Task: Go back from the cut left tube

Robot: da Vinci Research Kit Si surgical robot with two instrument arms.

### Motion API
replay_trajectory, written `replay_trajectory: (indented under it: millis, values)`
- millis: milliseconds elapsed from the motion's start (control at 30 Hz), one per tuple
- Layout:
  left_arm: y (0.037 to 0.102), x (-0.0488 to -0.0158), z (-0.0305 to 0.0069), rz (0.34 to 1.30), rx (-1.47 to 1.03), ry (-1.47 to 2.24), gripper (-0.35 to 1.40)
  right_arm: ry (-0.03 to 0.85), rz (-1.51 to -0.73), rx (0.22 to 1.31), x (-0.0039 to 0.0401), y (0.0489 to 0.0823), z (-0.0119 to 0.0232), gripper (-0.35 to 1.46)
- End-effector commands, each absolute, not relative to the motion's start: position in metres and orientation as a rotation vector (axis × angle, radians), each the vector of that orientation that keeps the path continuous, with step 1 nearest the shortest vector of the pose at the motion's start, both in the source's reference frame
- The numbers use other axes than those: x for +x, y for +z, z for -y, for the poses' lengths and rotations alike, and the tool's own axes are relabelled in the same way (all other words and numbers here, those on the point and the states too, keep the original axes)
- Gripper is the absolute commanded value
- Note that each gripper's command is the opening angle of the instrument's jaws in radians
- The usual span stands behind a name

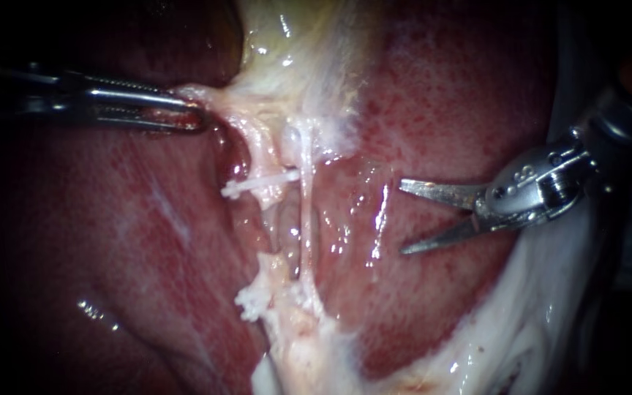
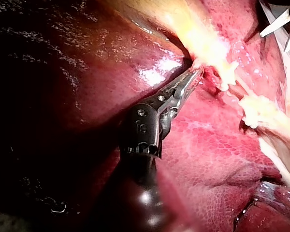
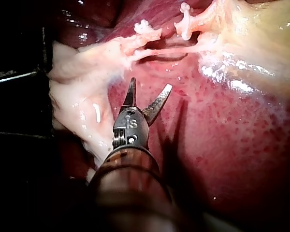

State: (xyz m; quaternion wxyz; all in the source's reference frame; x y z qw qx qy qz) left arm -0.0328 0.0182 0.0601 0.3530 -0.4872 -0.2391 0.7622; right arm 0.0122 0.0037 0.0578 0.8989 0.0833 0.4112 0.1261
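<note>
The cut left tube (image 1: 259,153) lies in two pieces at the middle of the endoscope view, with a bare gap of liver (image 1: 477,95) showing between them. Its upper stump hangs from the pale tissue (image 1: 217,96) below the gallbladder (image 1: 294,44), and a white clip (image 1: 257,184) lies across its end. Its lower stump (image 1: 272,281) ends in a white, lumpy tip and runs down into the pale fat at the near edge. Just to the right of both stumps the right tube (image 1: 306,219) runs unbroken as a thin pale strand from the gallbladder's base to that fat.

The left instrument (image 1: 197,115) comes in from the left. Its jaws are clenched on the pale tissue just up and left of the upper stump, and the left wrist view shows the same hold.

The right instrument (image 1: 404,217) comes in from the right and ends in two blades. These are spread apart with nothing between them, and they hang over bare liver well to the right of the tubes, touching neither stump. In the right wrist view the stumps lie ahead of the blades, apart from them.
</note>
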Motion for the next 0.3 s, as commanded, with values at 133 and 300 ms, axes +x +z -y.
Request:
replay_trajectory:
  millis: [133, 300]
  values:
    - [0.06, -0.0328, -0.0183, 0.62, -1.257, 1.971, -0.35, 0.261, -0.852, 0.173, 0.0122, 0.0578, -0.0037, 1.45]
    - [0.0598, -0.0325, -0.0184, 0.623, -1.258, 1.971, -0.35, 0.26, -0.854, 0.177, 0.0125, 0.0577, -0.0037, 1.45]
